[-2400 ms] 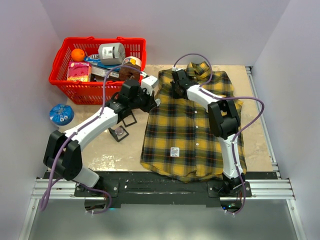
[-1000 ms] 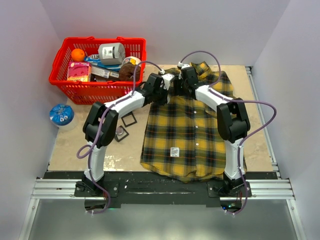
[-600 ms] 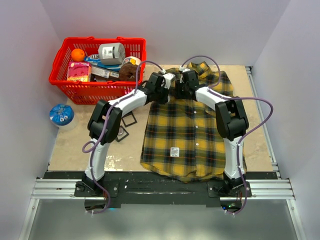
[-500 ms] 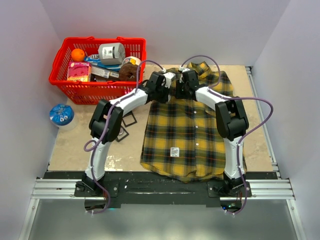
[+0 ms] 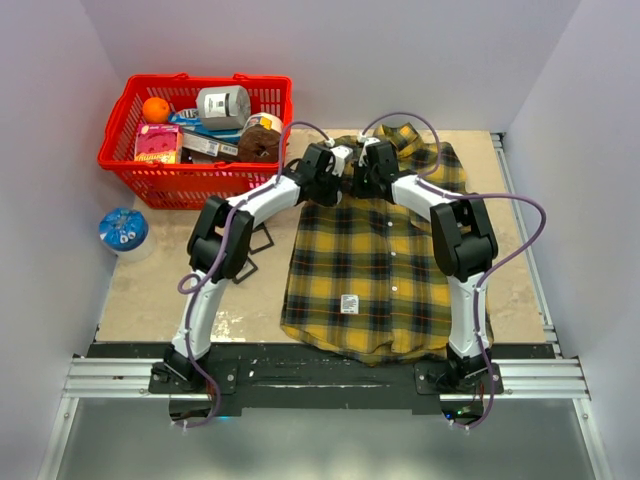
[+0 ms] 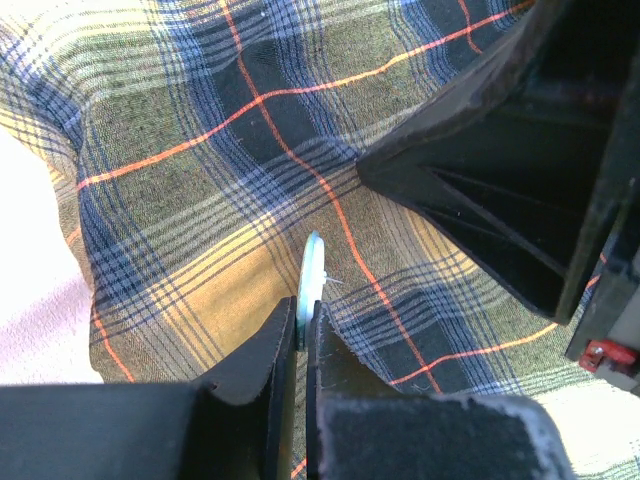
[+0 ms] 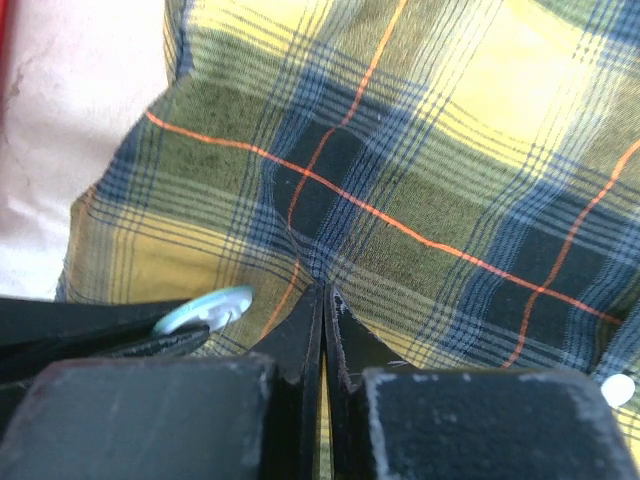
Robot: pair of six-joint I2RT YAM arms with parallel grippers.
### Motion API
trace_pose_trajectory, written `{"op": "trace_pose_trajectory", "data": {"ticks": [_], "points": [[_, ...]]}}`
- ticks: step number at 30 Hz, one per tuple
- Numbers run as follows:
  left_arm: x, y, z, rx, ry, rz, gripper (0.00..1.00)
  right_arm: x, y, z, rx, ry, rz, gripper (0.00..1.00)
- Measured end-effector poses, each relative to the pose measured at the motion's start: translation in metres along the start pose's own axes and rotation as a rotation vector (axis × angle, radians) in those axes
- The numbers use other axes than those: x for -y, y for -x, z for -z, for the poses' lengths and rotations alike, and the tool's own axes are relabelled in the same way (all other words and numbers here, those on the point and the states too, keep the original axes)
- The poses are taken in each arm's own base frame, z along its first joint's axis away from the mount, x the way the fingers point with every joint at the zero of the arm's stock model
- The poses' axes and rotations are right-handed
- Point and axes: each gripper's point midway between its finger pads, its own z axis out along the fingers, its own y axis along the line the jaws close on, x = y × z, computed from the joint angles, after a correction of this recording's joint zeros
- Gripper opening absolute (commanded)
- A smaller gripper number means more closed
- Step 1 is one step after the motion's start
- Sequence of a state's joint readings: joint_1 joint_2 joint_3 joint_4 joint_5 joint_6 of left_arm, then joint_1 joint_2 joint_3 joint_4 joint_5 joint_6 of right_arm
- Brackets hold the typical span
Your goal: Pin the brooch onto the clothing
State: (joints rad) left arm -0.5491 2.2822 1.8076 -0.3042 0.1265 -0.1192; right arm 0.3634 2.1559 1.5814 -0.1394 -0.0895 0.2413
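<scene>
Right gripper (image 7: 323, 290) has closed, perhaps pinching the shirt (image 7: 420, 150), beside left gripper (image 6: 303, 320) clamping the brooch (image 6: 312, 270) near basket (image 5: 170, 182).

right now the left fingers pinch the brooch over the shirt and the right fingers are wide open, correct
Not quite: the right fingers are shut, tips together at the shirt, as the right wrist view shows. The left fingers do pinch the brooch over it.
</scene>
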Motion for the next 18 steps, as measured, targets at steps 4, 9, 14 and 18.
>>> {"op": "trace_pose_trajectory", "data": {"ticks": [4, 9, 14, 18], "points": [[-0.001, 0.003, -0.004, 0.004, -0.003, 0.001, 0.00, 0.000, -0.008, -0.003, -0.005, 0.018, -0.005, 0.00], [-0.003, 0.000, -0.008, -0.005, -0.001, 0.005, 0.00, -0.003, -0.017, -0.005, -0.011, 0.051, -0.016, 0.00], [-0.004, -0.004, -0.012, -0.016, -0.002, 0.007, 0.00, -0.004, -0.024, -0.008, -0.003, 0.075, -0.031, 0.00], [-0.004, -0.004, -0.013, -0.016, -0.006, 0.008, 0.00, -0.004, -0.028, -0.009, 0.006, 0.090, -0.048, 0.00]]}}
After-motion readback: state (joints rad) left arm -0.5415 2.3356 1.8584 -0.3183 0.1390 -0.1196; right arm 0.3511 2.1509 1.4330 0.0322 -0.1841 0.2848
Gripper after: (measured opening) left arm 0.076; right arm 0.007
